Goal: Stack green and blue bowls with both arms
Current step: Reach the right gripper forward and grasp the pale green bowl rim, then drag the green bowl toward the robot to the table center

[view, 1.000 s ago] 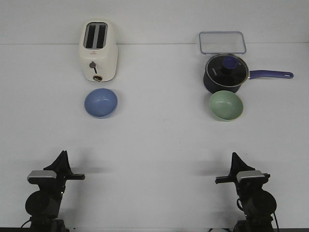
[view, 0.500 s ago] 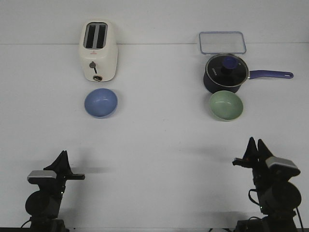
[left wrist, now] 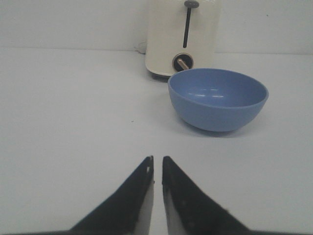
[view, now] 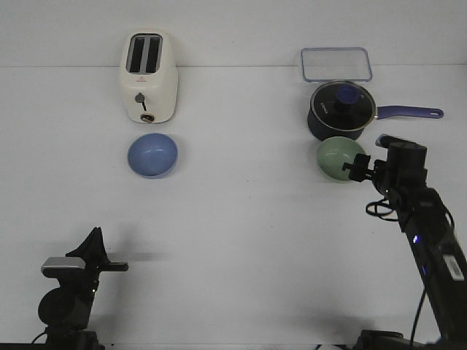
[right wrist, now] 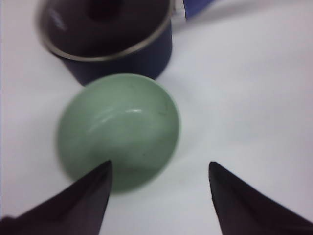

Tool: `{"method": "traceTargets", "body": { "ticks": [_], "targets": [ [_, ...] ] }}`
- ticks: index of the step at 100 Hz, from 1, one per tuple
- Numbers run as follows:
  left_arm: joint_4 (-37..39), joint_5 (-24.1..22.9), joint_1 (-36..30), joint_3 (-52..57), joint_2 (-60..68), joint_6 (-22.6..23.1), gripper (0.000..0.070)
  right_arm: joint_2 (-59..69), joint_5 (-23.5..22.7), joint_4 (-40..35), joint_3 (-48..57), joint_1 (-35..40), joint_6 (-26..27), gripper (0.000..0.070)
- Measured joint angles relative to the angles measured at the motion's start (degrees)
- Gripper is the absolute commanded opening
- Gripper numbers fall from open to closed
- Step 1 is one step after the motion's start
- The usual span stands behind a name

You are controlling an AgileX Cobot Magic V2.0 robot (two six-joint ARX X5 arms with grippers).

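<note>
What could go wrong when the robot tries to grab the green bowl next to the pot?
The small round pale green bowl sits right by the dark navy saucepan with a glass lid, so the open right gripper might bump the pan. One finger is over the bowl's rim and the other is outside it, so it could tip the bowl or push it away rather than gripping it.

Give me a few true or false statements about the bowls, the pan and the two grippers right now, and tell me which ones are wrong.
1. The right gripper is open beside the green bowl. True.
2. The blue bowl is stacked inside the green one. False: the two sit apart on the table.
3. The left gripper holds the blue bowl. False: it is shut and empty, short of the bowl.
4. The saucepan has its lid on. True.
</note>
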Motion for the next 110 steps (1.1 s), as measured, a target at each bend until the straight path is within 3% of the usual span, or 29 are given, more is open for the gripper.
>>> {"method": "traceTargets", "body": {
  "ticks": [33, 38, 49, 70, 84, 99, 110],
  "targets": [
    [0.00, 0.00, 0.00, 0.00, 0.00, 0.00, 0.0015, 19.82, -5.62, 3.74, 3.72, -3.72, -0.74, 0.0384],
    [0.00, 0.00, -0.02, 0.00, 0.00, 0.00, 0.0015, 20.74, -6.51, 4.61, 3.74, -3.80, -0.70, 0.0303],
    [0.00, 0.00, -0.02, 0.00, 0.00, 0.00, 0.0015, 21.07, -6.75, 5.86, 3.74, -3.78, -0.55, 0.0000],
    [0.00, 0.00, -0.02, 0.00, 0.00, 0.00, 0.0015, 20.98, -7.58, 7.04, 4.28, -3.87, -0.28, 0.0000],
    [0.00, 0.00, 0.00, 0.00, 0.00, 0.00, 0.0015, 18.29, -8.26, 2.56, 4.20, -4.07, -0.31, 0.0000],
    [0.00, 0.00, -0.02, 0.00, 0.00, 0.00, 0.0015, 8.00, -11.65, -1.11, 2.75, -3.19, -0.33, 0.0000],
    [0.00, 0.00, 0.00, 0.00, 0.00, 0.00, 0.0015, -2.05, -12.72, -2.16, -1.44, 1.88, -0.33, 0.0000]
  ]
}}
